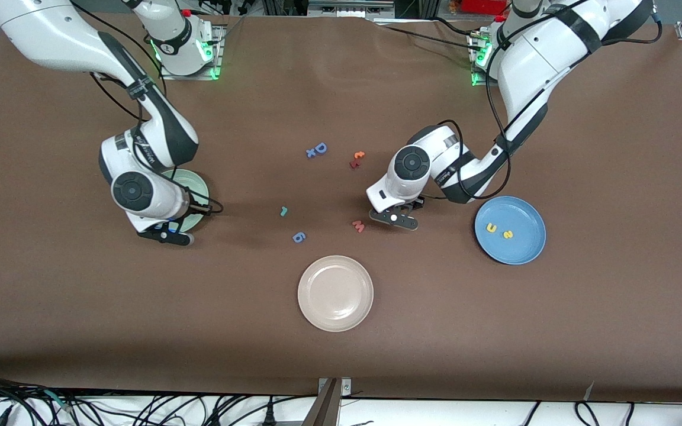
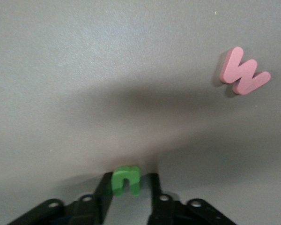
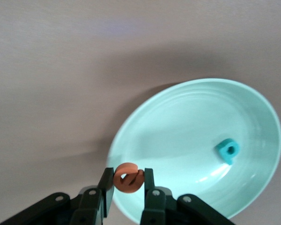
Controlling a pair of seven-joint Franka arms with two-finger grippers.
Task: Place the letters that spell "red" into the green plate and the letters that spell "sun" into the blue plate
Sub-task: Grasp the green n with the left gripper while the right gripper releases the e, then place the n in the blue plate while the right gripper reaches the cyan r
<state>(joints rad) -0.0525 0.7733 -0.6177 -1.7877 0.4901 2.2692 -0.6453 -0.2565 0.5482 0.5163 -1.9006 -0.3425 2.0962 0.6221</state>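
Observation:
My right gripper (image 3: 129,176) is shut on the orange "e" (image 3: 128,179) and hangs over the near rim of the green plate (image 3: 187,117), at the right arm's end of the table (image 1: 194,180). A teal "d" (image 3: 227,151) lies in that plate. The teal "r" (image 1: 283,210) lies on the table mid-way between the arms. My left gripper (image 2: 128,177) is down at the table, open, with its fingers either side of the green "n" (image 2: 126,181). One finger touches the "n" and the other stands a little apart. The blue plate (image 1: 524,251) holds the yellow "u" (image 1: 491,227) and "s" (image 1: 508,235).
A pink "w" (image 1: 358,226) lies close beside the left gripper (image 1: 397,218). A pale blue "6" (image 1: 298,237), a blue "D" with a small letter (image 1: 317,149) and a red-orange pair (image 1: 357,158) lie mid-table. The cream-pink plate (image 1: 335,293) sits nearest the camera.

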